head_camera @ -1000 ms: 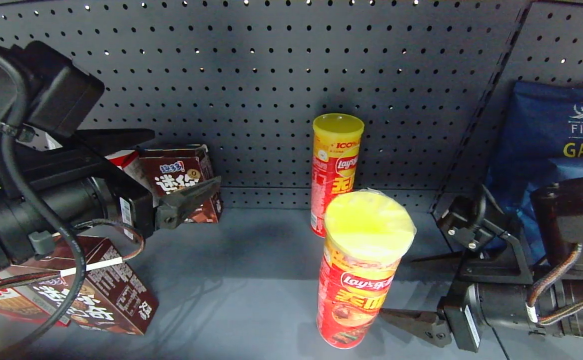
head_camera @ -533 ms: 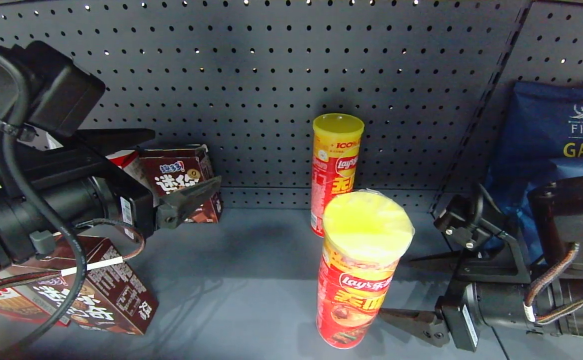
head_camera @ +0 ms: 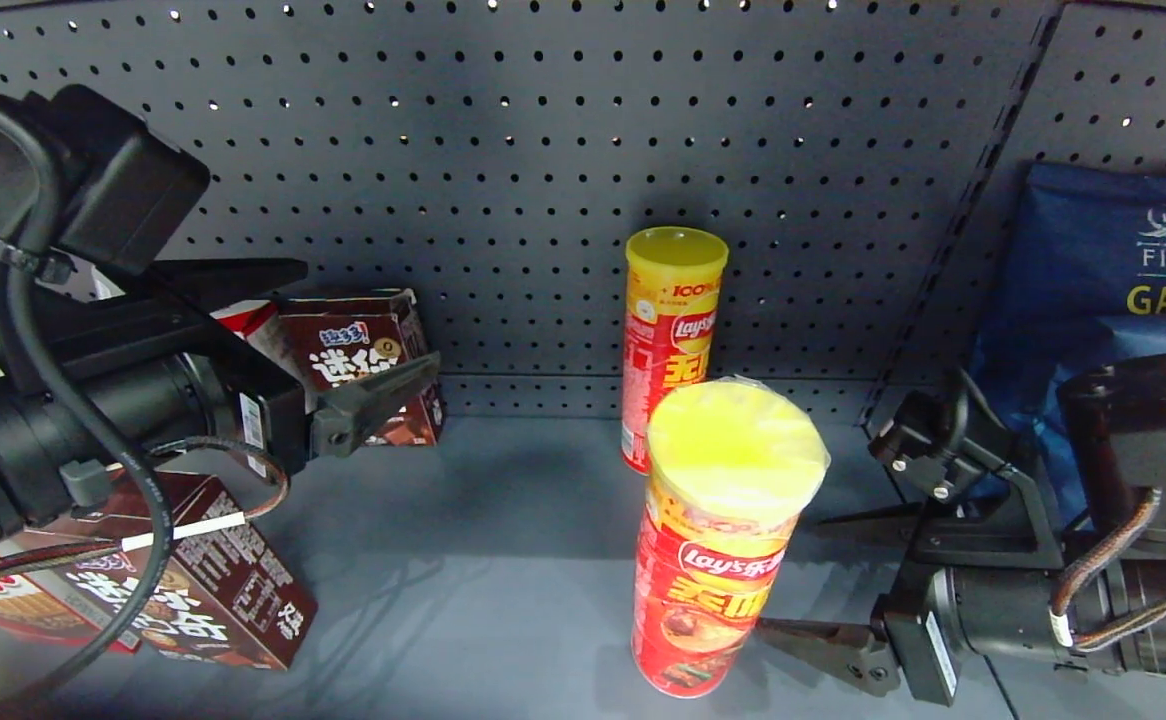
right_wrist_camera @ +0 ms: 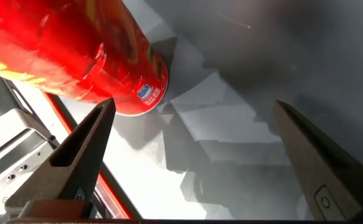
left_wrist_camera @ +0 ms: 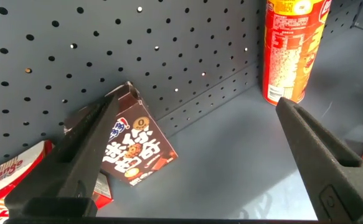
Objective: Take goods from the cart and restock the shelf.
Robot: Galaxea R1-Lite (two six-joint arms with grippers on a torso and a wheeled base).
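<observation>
While the shelf point(head_camera: 483, 530) holds stock: front chip can point(head_camera: 718, 560) upright, 6 o'clock of rear chip can point(head_camera: 673, 330); right gripper point(head_camera: 798, 575) spread, empty, at its 3 o'clock; left gripper point(head_camera: 371, 312) spread astride brown box point(head_camera: 353, 350).

The left arm point(head_camera: 73, 410) comes in low from the robot's left, its forearm roughly level and pointing toward the right and a little to the back. At its end the left gripper point(head_camera: 371, 315) is spread wide, with one of its fingers point(head_camera: 233, 272) lying farther back and the other nearer the front. The right arm point(head_camera: 1033, 610) comes in low from the right with its wrist pointing left, and the right gripper point(head_camera: 791, 572) is likewise spread wide, one finger at the front and the other farther back.
</observation>
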